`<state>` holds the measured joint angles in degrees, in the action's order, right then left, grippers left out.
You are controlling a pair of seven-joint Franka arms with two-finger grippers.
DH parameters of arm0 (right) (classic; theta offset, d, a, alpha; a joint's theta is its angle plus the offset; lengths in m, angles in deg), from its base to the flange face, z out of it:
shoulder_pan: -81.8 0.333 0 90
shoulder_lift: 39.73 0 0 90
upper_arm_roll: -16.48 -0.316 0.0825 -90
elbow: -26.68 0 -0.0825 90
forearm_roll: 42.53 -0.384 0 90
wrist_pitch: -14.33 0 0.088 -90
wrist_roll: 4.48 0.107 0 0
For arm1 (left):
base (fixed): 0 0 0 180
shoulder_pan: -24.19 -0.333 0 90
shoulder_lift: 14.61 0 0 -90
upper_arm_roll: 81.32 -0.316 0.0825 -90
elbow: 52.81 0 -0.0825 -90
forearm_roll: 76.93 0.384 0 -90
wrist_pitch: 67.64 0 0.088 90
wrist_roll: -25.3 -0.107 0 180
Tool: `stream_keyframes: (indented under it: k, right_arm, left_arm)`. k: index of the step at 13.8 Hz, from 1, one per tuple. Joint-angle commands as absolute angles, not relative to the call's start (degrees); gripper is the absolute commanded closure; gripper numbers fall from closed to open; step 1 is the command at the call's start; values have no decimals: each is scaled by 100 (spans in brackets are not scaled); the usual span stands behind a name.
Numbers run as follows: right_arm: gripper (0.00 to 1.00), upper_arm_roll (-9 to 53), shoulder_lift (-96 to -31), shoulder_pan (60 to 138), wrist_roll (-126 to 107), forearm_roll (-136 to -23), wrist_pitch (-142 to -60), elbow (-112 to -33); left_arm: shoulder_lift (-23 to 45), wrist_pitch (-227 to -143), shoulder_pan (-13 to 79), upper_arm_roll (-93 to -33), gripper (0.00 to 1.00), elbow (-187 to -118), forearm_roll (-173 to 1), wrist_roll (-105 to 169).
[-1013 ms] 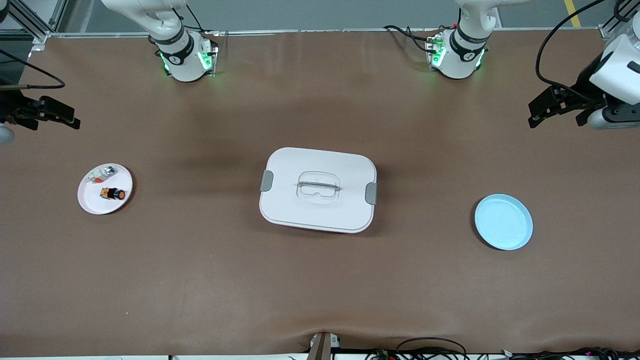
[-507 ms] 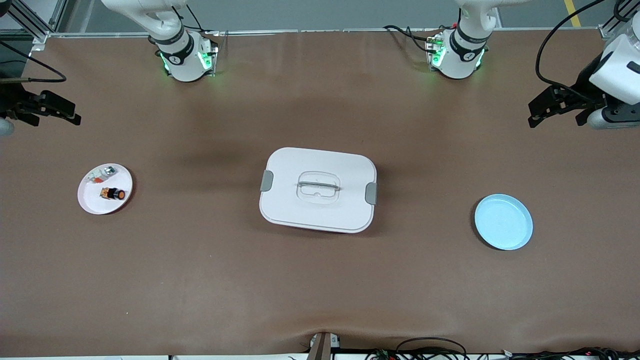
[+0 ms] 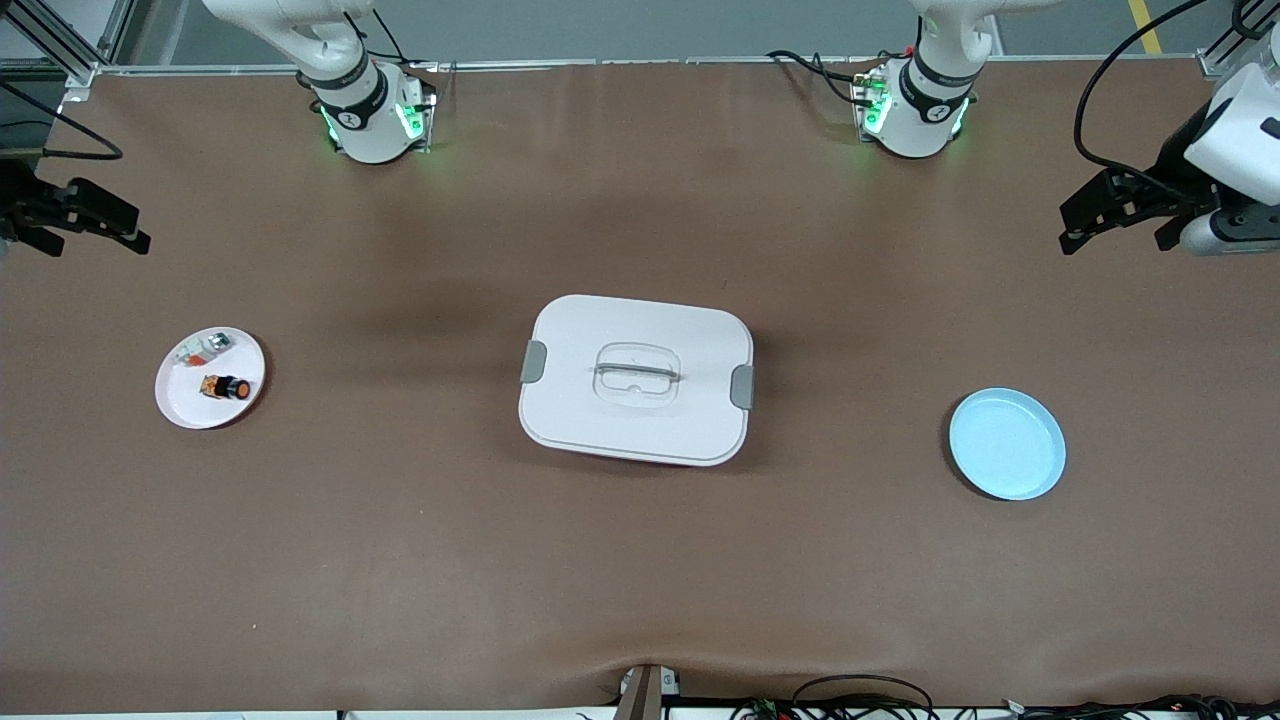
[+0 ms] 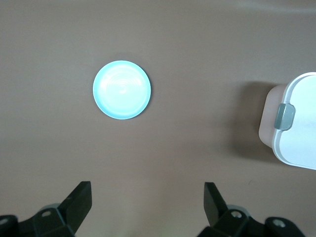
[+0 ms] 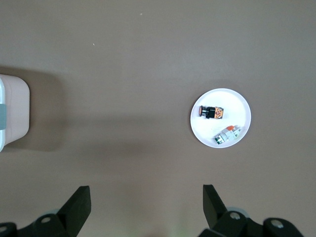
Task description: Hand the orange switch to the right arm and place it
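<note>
Orange switch (image 3: 226, 387) lies on its side in the small white plate (image 3: 185, 406) at the right arm's end of the brown surface (image 3: 640, 580) — a little black button with a round orange cap. Just beside it in the same plate, farther from the front camera, lies a small whitish-silver piece (image 3: 203, 348) with a red-orange bit. A big white box with a lid (image 3: 636, 380) and gray clips sits in the middle. A light blue plate (image 3: 1007, 444) sits toward the left arm's end. The right claw (image 3: 80, 215) hangs in the air over the surface's edge at its own end, fingers spread wide and holding nothing. The left claw (image 3: 1120, 212) hangs over the surface at its end too — wide open, nothing in it.
</note>
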<state>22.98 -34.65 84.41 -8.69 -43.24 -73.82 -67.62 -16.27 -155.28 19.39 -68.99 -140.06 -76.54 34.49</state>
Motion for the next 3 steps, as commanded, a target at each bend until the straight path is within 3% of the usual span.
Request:
stream_keyframes:
  k: [1,3]
  right_arm:
    - [0,2298,-3376,8427,-1027,-4175,-7374,-6719]
    - [0,2281,-3376,8435,-1125,-4174,-7383,-6718]
  left_arm:
    - [-1636,-15447,1910,-6893,0,-13930,-7667,3339]
    - [-1636,-15447,1910,-6893,0,-13930,-7667,3339]
